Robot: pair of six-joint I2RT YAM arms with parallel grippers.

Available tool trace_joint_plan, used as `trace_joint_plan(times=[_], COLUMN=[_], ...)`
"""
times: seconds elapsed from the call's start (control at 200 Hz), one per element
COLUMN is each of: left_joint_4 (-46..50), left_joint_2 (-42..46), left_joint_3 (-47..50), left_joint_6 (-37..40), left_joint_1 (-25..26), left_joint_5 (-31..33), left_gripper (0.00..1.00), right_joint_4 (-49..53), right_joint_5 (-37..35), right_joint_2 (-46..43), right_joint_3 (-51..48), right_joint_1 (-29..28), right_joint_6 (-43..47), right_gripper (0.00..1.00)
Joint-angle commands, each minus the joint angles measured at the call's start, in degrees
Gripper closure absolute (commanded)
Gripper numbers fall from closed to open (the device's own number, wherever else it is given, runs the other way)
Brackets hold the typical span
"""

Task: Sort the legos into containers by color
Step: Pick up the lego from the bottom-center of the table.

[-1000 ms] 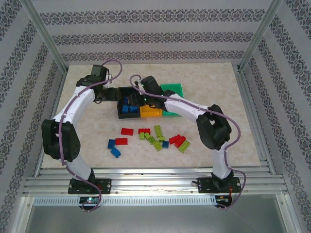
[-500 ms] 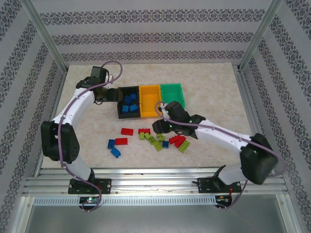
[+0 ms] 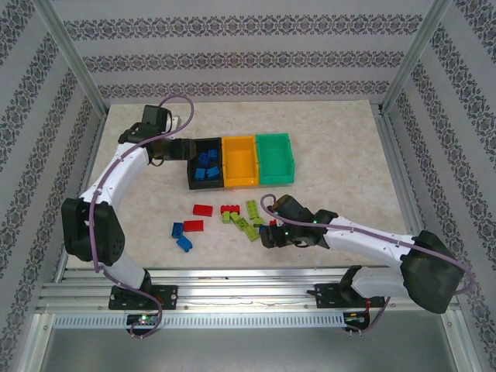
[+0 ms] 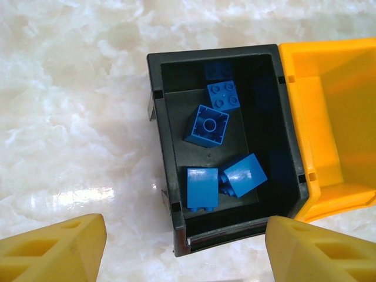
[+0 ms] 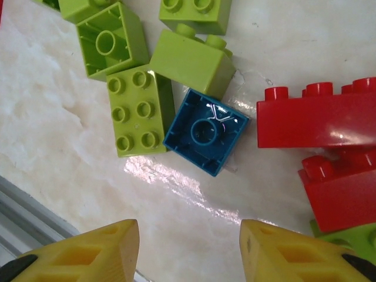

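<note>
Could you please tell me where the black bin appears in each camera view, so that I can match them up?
Top external: the black bin is the left-most of three in a row, beyond the loose bricks.
Left wrist: it sits mid-frame, with blue bricks inside.
Right wrist: this camera looks down on the loose bricks.
Shared landmark: the orange-yellow bin against its side.

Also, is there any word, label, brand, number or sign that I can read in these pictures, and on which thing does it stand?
None is readable: the black bin, orange-yellow bin, green bin and bricks show no print.
</note>
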State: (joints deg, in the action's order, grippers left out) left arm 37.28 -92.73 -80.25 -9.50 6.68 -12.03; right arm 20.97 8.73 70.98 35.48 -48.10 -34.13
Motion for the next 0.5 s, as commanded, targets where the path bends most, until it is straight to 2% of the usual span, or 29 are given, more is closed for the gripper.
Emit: trace_joint_plan(times=[0.0,0.24,0.495], left_joint_4=[-1.8,-1.6,-1.4], left_joint_2=[1.4,1.3,1.3], left_joint_3=[0.9,0.8,0.7], left_joint_6=[-0.3,0.0,0.4], left_joint_1=[0.1,0.2,0.5], left_joint_5=[-1.3,-1.0,-0.4], left_gripper=[0.28,0.28,0.28], right_joint_4=[-2.1,-3.0,-4.2], right_joint_5=[-2.6,-8.2,-10.1], right_joint_2=[1.9,7.3,11.5], right_joint_3=[0.0,2.4,5.2], right_joint_1=[-0.9,-1.5,-1.9], right_joint_6=[-3.1,-2.9,-3.0], right_gripper=[0.51,0.51,0.44])
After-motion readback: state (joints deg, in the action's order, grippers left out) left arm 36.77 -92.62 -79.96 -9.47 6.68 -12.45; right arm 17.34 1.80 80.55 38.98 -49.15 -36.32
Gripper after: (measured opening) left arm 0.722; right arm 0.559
